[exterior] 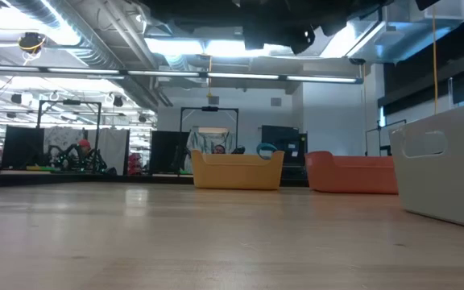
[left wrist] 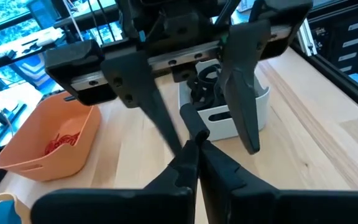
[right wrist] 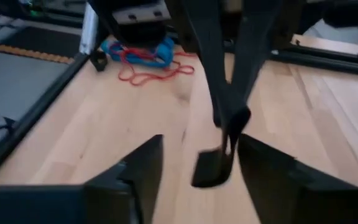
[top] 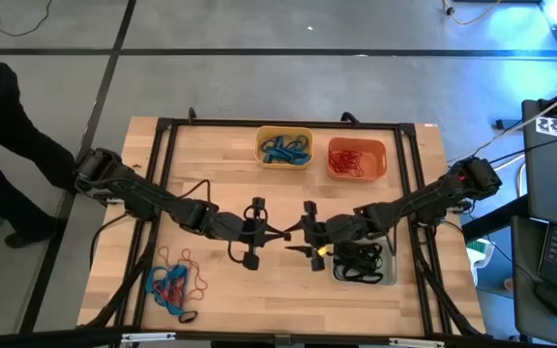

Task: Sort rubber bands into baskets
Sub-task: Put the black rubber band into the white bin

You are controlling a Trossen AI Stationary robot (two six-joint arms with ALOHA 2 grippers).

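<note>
From above, the left gripper (top: 283, 235) and right gripper (top: 298, 248) meet mid-table, likely handing something over. The yellow basket (top: 284, 130) has blue rubber bands (top: 285, 150), the orange basket (top: 357, 145) red ones, the grey basket (top: 387, 276) black ones; a loose pile (top: 173, 285) waits near the front-left corner. The low view shows the baskets in a row. In the left wrist view, its fingers (left wrist: 185, 163) are pressed together. In the right wrist view, its fingers (right wrist: 138, 171) are apart around the black rubber band the other gripper holds.

right claw (right wrist: 197, 171) spread, left claw (right wrist: 229, 127) ahead, rubber bands (right wrist: 145, 59) beyond
</note>
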